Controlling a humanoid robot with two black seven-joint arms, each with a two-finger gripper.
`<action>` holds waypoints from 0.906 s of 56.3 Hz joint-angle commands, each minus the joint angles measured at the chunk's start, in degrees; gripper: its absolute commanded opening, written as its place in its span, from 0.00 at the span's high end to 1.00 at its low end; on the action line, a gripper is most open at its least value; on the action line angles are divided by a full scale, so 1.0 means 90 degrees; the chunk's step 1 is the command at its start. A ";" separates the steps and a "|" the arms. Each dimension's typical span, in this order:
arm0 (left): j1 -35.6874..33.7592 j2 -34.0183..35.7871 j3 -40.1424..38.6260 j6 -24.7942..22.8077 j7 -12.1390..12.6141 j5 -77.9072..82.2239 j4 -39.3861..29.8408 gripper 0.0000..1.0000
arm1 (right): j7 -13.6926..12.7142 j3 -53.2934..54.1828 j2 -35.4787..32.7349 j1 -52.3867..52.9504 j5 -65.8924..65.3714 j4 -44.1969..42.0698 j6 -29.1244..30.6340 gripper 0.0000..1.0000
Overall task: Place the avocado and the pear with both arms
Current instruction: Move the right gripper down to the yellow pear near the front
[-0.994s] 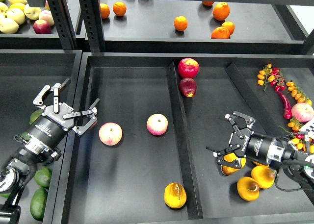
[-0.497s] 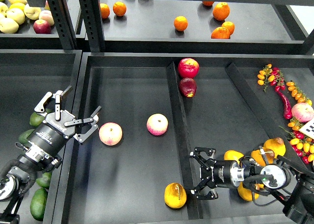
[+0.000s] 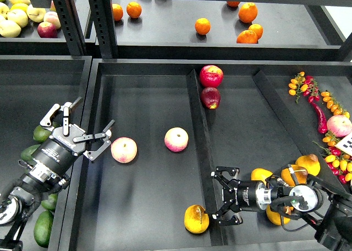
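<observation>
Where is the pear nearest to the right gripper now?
In the head view, the pear lies low in the centre bin, against the divider, just left of the open right gripper.

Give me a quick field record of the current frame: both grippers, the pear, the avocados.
left gripper: open, empty, beside a pink-cream fruit
right gripper: open, fingers over the divider, just right of the pear
pear: on the middle tray floor, front, against the divider, not held
avocados: in the left tray under the left arm, none gripped
</observation>
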 commanded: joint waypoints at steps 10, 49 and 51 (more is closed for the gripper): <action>0.0000 0.0000 0.0042 0.0000 0.0000 0.0000 -0.0010 0.01 | 0.0000 -0.0317 0.0061 -0.0028 -0.0019 -0.0035 0.0012 0.01; -0.0010 0.0000 0.0101 0.0000 0.0000 0.0000 0.0029 0.01 | 0.0000 -0.0493 0.0178 -0.0029 -0.0019 -0.0328 0.0002 0.11; -0.0010 0.0000 0.0101 0.0000 0.0000 0.0000 0.0029 0.01 | 0.0000 -0.0493 0.0207 -0.0029 -0.0019 -0.0347 0.0002 0.12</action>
